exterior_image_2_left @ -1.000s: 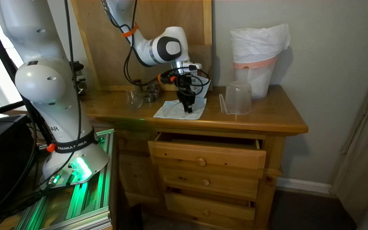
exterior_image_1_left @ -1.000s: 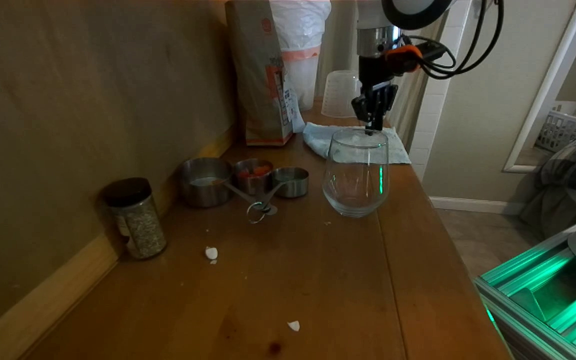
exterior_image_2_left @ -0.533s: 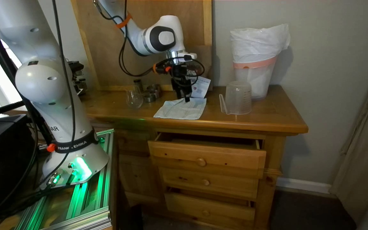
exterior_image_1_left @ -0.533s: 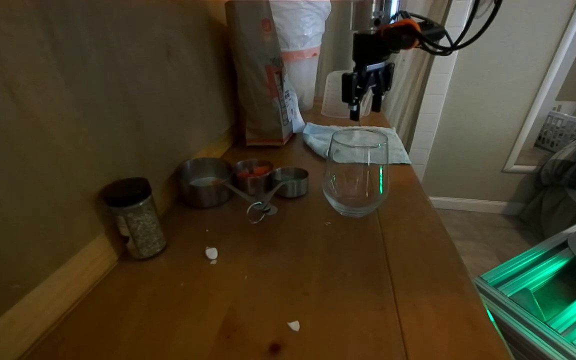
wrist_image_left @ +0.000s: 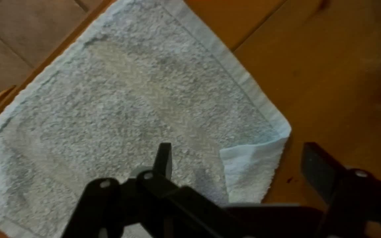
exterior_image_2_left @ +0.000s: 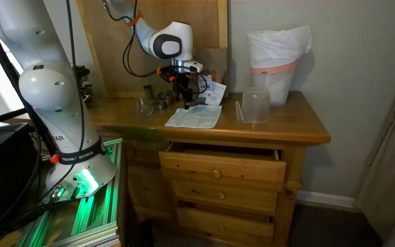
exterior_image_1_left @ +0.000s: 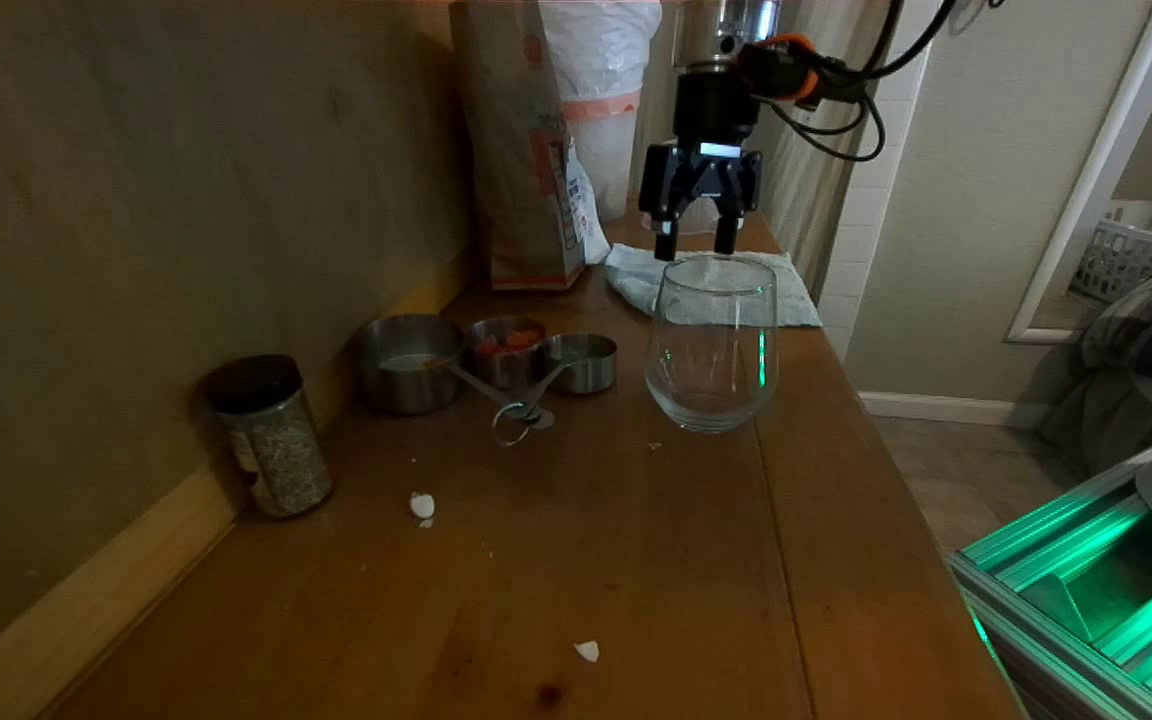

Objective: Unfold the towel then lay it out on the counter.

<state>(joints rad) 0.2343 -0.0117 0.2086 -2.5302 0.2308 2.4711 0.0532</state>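
The tool (exterior_image_1_left: 696,247) has shifted toward the wall and turned within the last second, and its jaws now stand spread, holding nothing. Beneath it the table (exterior_image_1_left: 536,580) carries the towel (exterior_image_2_left: 194,117), lying nearly flat along the front edge. One corner (wrist_image_left: 253,168) is doubled over (the wrist view shows it between the fingers (wrist_image_left: 319,170)). That turn, I judge, sets up a pinch on this fold, so unfolding looks nearly done, not finished.

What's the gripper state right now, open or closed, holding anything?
Gripper: open, jaws apart, holding nothing; the towel lies on the counter below.
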